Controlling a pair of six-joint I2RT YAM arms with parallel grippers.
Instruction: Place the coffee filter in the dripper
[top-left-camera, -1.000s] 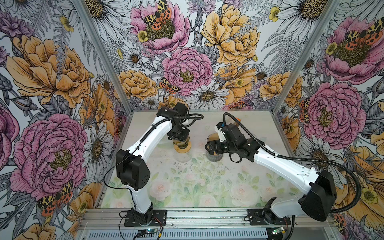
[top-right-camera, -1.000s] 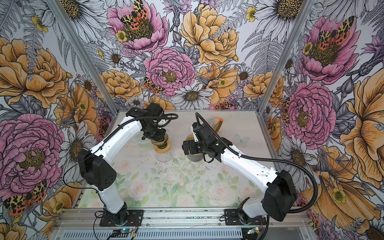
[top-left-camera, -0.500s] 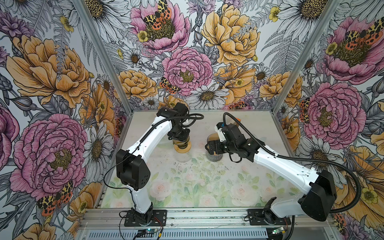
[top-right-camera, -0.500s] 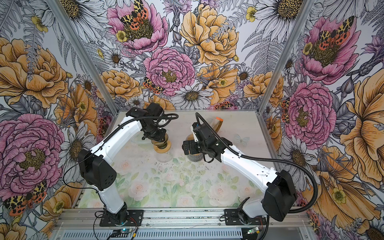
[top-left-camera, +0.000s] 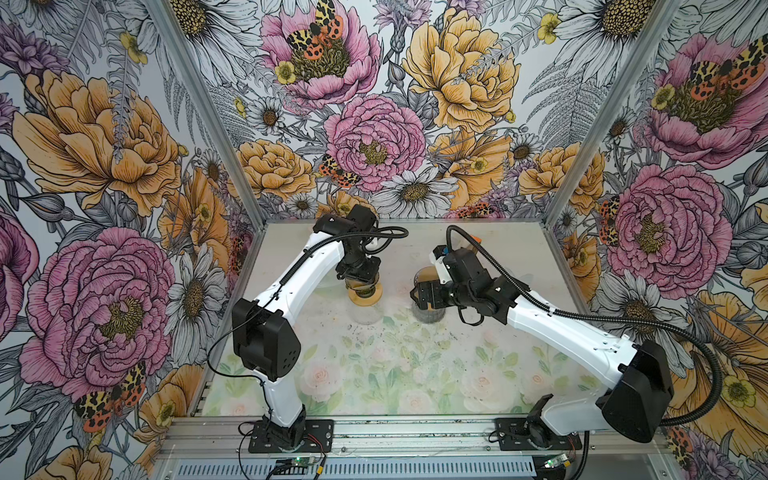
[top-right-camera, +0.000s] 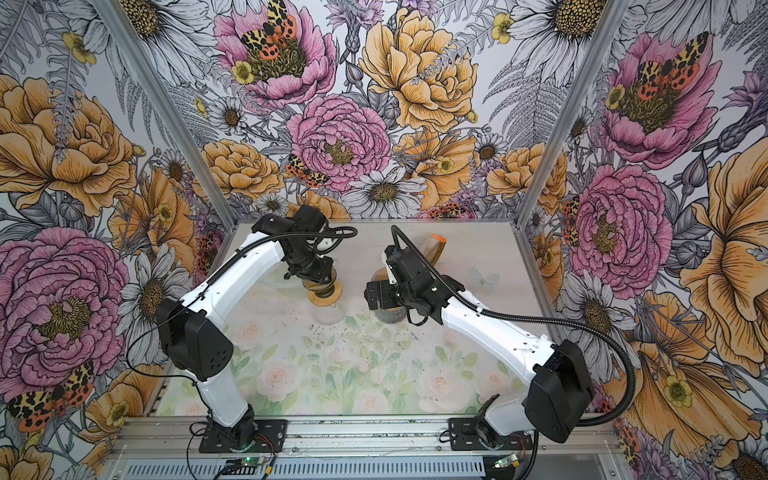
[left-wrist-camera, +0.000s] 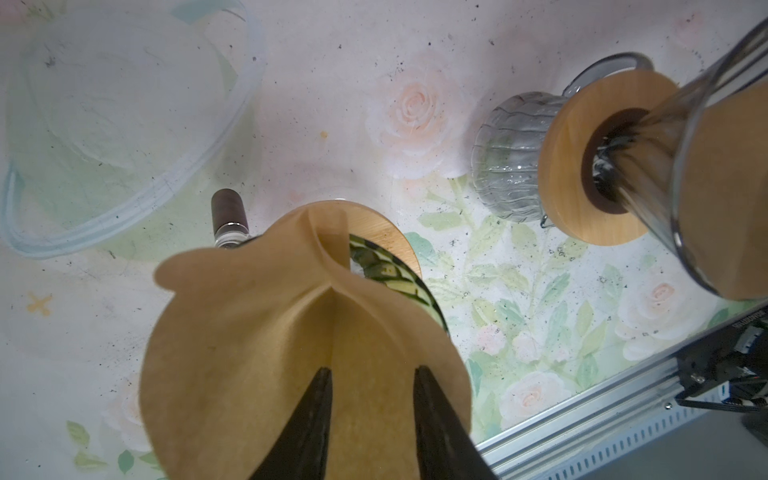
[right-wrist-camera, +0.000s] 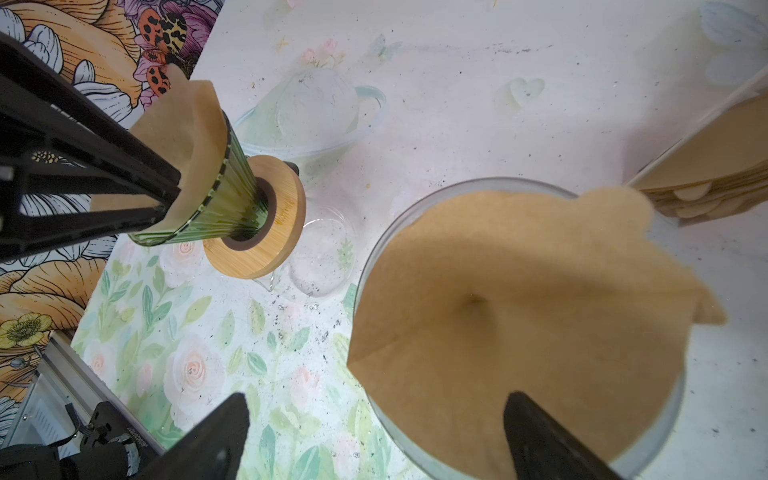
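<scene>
Coffee filter (left-wrist-camera: 257, 316), thin, limp tan paper, sits opened in the green dripper (left-wrist-camera: 388, 270). It would likely crease easily, so its upper rim is the place to pinch. The left gripper (left-wrist-camera: 372, 370) stands narrowly parted inside it, nothing pinched. Farther off, the right gripper (right-wrist-camera: 378, 397) gapes wide over a second filter (right-wrist-camera: 519, 311) in a clear dripper (right-wrist-camera: 411, 432).

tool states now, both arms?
Left tool: slightly open, tips inside the coffee filter in the green dripper.
Right tool: wide open, holding nothing.

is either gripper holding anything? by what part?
Nothing looks held. Left gripper: jaws apart inside the filter in the green dripper. Right gripper: wide open over the clear dripper.
</scene>
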